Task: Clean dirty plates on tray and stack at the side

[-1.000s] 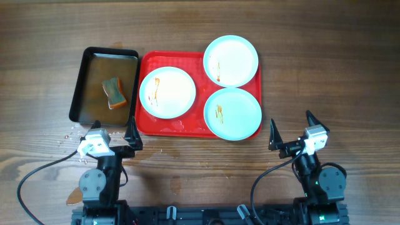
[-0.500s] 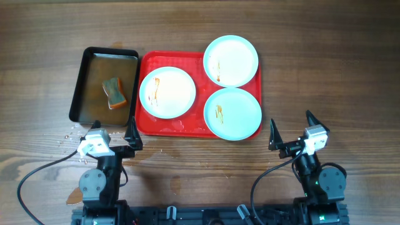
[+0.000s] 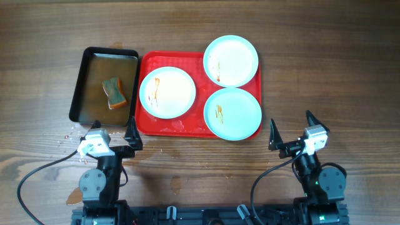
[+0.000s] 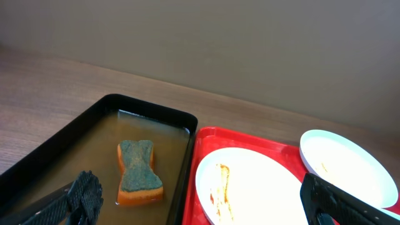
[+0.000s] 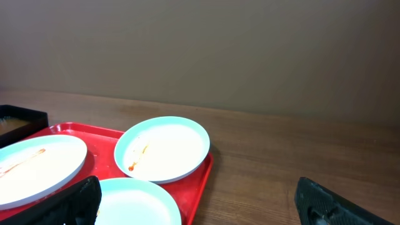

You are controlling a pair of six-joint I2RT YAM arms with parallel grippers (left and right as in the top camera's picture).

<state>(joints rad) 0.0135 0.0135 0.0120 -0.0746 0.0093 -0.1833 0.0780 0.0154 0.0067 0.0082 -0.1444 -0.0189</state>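
A dark brown wood-grain table (image 3: 325, 44) backed by a plain beige wall (image 4: 219, 37) held a large bright red rectangular plastic tray (image 3: 150, 62) just toward 12 o'clock from the centre of the overhead view. Three round, shallow, pale mint-white plates lay on the tray, none stacked. One plate (image 3: 167, 92) sat at the tray's 9 o'clock side, a second plate (image 3: 231, 60) at its 1 o'clock corner with its edge lapping over the far rim, and a third plate (image 3: 232, 113) at its 5 o'clock corner. Each carried a small orange-brown smear left of its middle. Just beside the red tray at 9 o'clock stood a smaller black rectangular tray (image 3: 78, 94) of brownish water, with an orange sponge with a green scouring top (image 3: 114, 92) lying in it. Water droplets (image 3: 69, 134) speckled the wood at the black tray's 6 o'clock. The left gripper (image 3: 114, 130) waited at 7 o'clock and the right gripper (image 3: 292, 127) at 5 o'clock, both near the table's front edge, fingers spread wide and holding nothing, clear of the tray.
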